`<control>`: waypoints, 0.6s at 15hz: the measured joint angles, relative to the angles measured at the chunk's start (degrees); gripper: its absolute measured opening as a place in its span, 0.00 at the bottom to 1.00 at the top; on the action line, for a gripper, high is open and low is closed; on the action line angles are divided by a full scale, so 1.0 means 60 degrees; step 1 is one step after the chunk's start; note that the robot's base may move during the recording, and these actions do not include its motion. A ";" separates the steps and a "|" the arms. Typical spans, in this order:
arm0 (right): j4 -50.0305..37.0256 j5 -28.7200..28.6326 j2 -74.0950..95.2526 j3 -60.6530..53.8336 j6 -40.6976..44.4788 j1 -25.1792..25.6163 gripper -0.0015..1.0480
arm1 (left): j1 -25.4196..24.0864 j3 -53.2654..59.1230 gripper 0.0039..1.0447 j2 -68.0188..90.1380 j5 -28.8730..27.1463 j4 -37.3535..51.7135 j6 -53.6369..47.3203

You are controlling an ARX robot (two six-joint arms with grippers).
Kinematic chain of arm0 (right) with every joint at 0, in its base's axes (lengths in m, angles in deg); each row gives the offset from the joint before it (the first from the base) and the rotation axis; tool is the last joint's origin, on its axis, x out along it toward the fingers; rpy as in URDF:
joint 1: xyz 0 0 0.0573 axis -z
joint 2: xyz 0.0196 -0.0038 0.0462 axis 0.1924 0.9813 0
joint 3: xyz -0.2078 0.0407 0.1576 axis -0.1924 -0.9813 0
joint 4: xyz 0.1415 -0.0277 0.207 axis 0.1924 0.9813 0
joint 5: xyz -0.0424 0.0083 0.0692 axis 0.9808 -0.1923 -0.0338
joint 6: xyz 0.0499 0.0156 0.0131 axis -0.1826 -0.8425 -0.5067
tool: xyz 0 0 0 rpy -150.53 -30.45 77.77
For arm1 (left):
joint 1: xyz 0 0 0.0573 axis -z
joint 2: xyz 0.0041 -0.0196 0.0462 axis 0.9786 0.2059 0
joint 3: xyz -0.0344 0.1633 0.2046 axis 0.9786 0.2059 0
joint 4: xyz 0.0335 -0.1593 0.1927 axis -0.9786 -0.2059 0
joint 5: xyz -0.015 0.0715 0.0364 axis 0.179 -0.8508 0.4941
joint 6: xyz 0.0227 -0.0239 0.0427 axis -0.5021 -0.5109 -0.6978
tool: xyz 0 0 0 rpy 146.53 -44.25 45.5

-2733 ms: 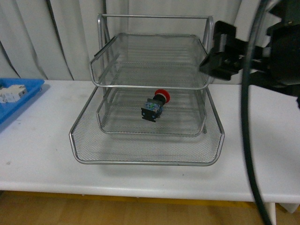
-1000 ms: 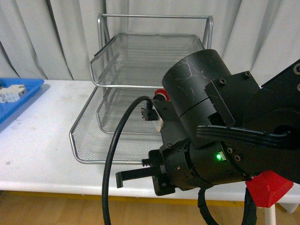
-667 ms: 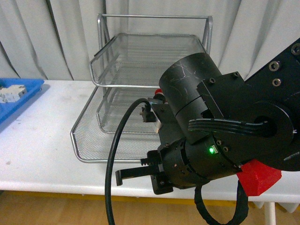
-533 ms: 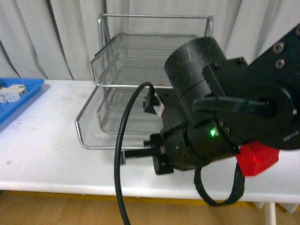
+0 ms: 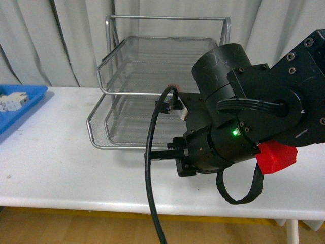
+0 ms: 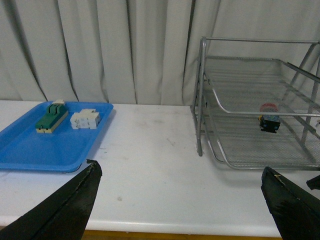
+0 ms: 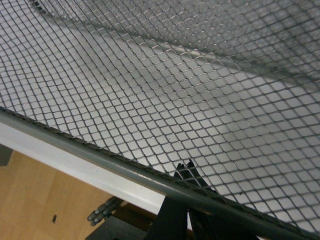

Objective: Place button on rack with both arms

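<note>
Button (image 6: 269,120), small, rigid, prob. light, is seen lying in rack (image 6: 240,155) middle tier; best gripped across blocky body, not slick red cap. Right gripper (image 7: 186,200) is shut, pushing against rack's front rim; left gripper (image 6: 180,200) spread wide, empty.

— What closes off the back of the room?

— A pale grey-white pleated curtain (image 6: 100,50), hanging in vertical folds across the whole width behind the white flat-topped desk (image 5: 56,173).

— And the desk's surface?

— Matte white with a few small dark specks and scuffs, evenly lit with only soft shadows. Its front edge is a thin white slab.

— Anything under it?

— A warm tan wooden floor (image 5: 76,229) shows below the front edge, and one white desk leg (image 5: 293,231) stands at the right corner.

— Does the right wrist view add anything?

— The same tan floor (image 7: 45,200) beneath the white edge.
</note>
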 joint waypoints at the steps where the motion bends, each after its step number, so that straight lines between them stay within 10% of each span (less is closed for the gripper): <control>1: -0.0055 -0.0004 0.0080 0.0255 0.0069 0.0091 0.02 | 0.0000 0.0000 0.94 0.0000 0.0004 0.0000 0.0000; 9: -0.0091 0.0091 0.0769 0.1304 0.0390 0.0645 0.02 | 0.0000 0.0000 0.94 0.0000 0.0004 -0.0004 0.0000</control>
